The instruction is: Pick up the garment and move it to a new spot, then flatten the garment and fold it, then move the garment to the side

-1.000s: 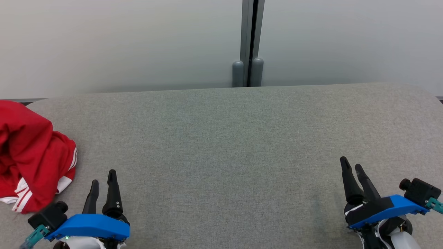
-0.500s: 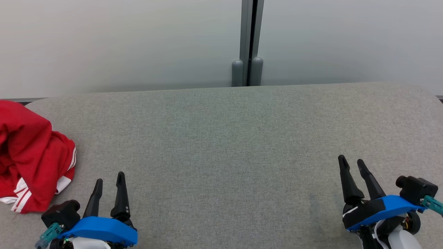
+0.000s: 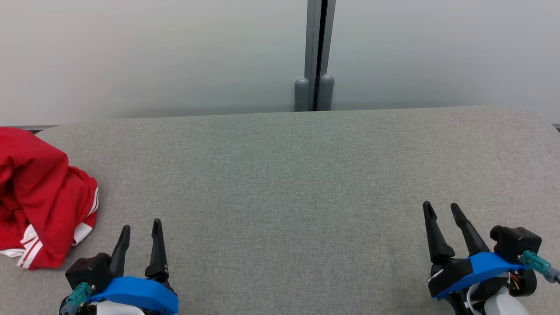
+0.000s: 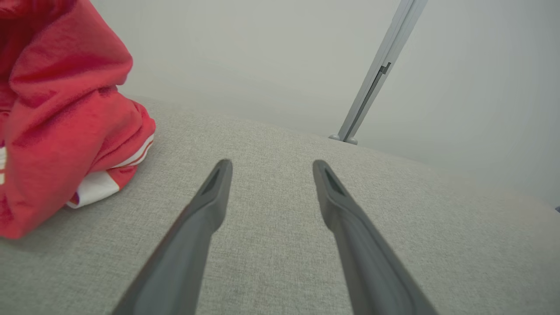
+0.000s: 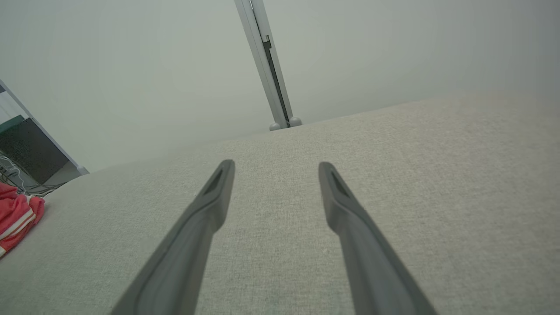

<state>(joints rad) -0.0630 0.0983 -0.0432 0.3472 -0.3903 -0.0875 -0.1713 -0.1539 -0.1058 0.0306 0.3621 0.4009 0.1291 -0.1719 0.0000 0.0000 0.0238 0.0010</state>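
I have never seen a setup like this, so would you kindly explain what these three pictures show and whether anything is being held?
This is a two-armed robot facing a grey fabric-covered table. The wide picture comes from its head camera, looking down; the other two come from cameras on its wrists, looking along each gripper's two dark fingers. The left gripper sits at the lower left, the right gripper at the lower right. Both are open and hold nothing. A crumpled red garment with white stripes lies at the table's left edge, beside the left gripper but not touching it.
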